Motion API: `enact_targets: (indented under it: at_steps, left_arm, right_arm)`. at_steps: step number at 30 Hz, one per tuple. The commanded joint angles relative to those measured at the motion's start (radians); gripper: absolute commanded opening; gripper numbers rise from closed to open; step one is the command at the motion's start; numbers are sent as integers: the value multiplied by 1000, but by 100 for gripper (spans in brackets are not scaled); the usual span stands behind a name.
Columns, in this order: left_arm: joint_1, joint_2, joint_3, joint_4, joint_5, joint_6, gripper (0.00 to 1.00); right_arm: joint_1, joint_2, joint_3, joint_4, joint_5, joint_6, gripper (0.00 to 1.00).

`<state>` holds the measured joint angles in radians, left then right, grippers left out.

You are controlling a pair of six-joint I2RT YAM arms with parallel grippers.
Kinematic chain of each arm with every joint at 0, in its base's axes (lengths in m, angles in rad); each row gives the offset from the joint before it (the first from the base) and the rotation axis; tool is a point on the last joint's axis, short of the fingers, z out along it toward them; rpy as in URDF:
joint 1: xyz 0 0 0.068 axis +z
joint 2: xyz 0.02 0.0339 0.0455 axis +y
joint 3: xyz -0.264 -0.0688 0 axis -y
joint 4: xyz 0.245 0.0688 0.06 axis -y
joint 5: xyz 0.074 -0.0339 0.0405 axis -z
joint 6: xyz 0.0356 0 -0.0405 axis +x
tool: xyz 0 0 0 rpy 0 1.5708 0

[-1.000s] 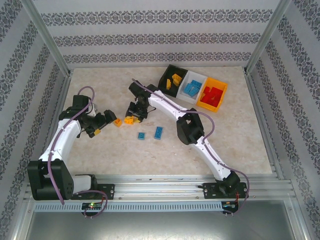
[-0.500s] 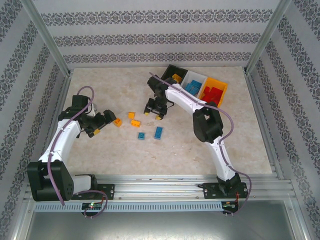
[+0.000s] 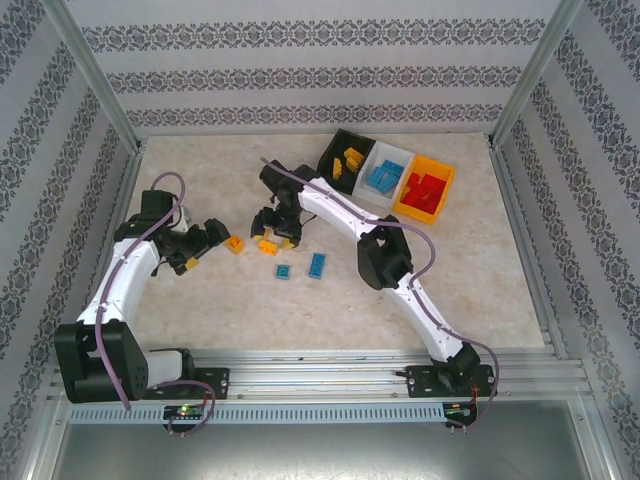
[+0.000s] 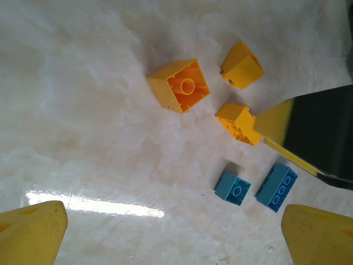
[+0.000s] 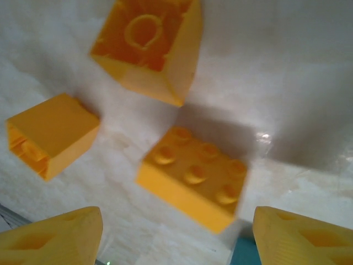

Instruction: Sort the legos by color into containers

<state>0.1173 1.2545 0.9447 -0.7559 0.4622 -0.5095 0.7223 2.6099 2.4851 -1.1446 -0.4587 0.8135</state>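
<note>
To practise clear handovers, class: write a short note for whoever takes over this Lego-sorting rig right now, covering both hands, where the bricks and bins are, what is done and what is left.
The left hand is open and empty, above the loose bricks.
The right hand is open and empty, over a studs-up orange-yellow brick.
Done: the black bin holds orange-yellow pieces, the white bin blue pieces, the orange bin red pieces.
Left: three loose orange-yellow bricks, the studs-up one included, and two loose blue bricks lie on the table.
</note>
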Motion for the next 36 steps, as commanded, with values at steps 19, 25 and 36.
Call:
enact_targets:
  at_steps: [19, 25, 36]
  left_arm:
    - [33, -15, 12, -39, -21, 8, 100]
    - [35, -14, 8, -23, -13, 4, 100]
    - [35, -2, 27, -23, 0, 5, 100]
  right_arm:
    - [-27, -57, -99, -189, 185, -16, 72]
    - [-62, -277, -406, -14, 187, -46, 70]
    - [-5, -171, -286, -49, 151, -22, 74]
